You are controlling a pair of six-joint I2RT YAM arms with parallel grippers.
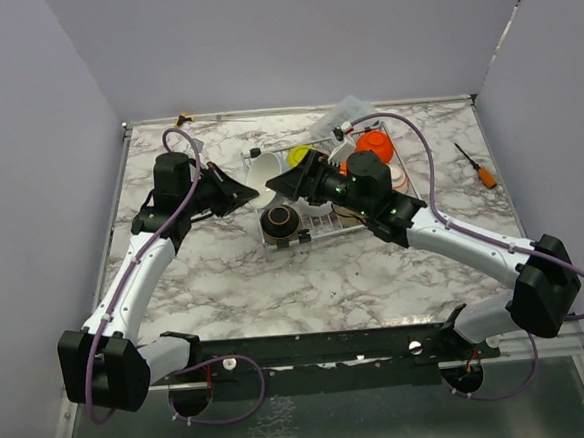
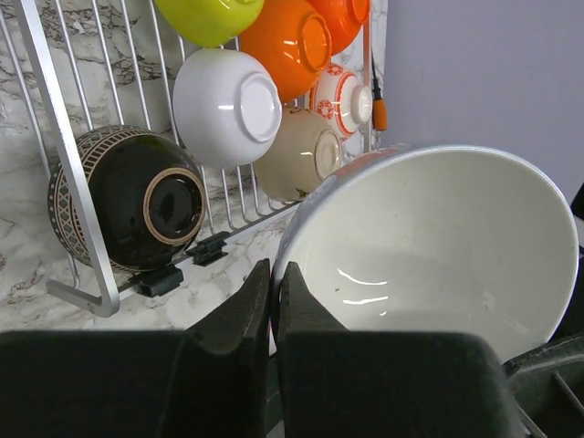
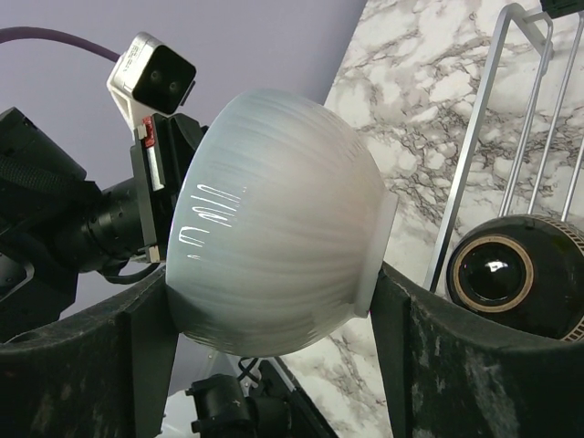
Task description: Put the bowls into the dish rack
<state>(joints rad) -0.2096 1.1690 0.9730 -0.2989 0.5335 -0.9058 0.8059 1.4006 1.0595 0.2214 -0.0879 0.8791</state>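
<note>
Left jaws: clenched on the rim of the white bowl [image 2: 438, 246], the two black fingers [image 2: 233, 319] nearly together with the rim's edge between them.
Right jaws: grasping that same bowl across its depth. One finger [image 3: 401, 347] sat against the foot ring and the other against the rim side.
White bowl: held clear of the desk [image 1: 226, 274] between the two arms. It was turned on its side, mouth toward the left arm and foot toward the right arm. Seen from above, it hung at the left end of the dish rack [image 1: 309, 240].
Dish rack: a silver wire grid lying flat on the marble desk, with black feet at the corners.
Dark brown bowl [image 2: 137, 196]: in the rack's near left corner, tipped on its side and showing its tan foot ring. It was the racked bowl closest to the held one.
Plain white bowl [image 2: 224, 105]: in the rack just beyond the dark brown one, bottom facing out.
Beige bowl [image 2: 297, 151]: beside the plain white bowl, touching it.
Red-patterned bowl [image 2: 342, 96]: just behind the beige one.
Orange bowls: one [image 2: 287, 41] beyond the plain white bowl, with a second [image 2: 342, 16] behind it at the rack's far side.
Lime-yellow bowl [image 2: 208, 14]: next to the nearer orange bowl, at the far edge.
Screwdriver [image 1: 476, 166]: on the desk well to the right of the rack, orange handle nearest the arms.
</note>
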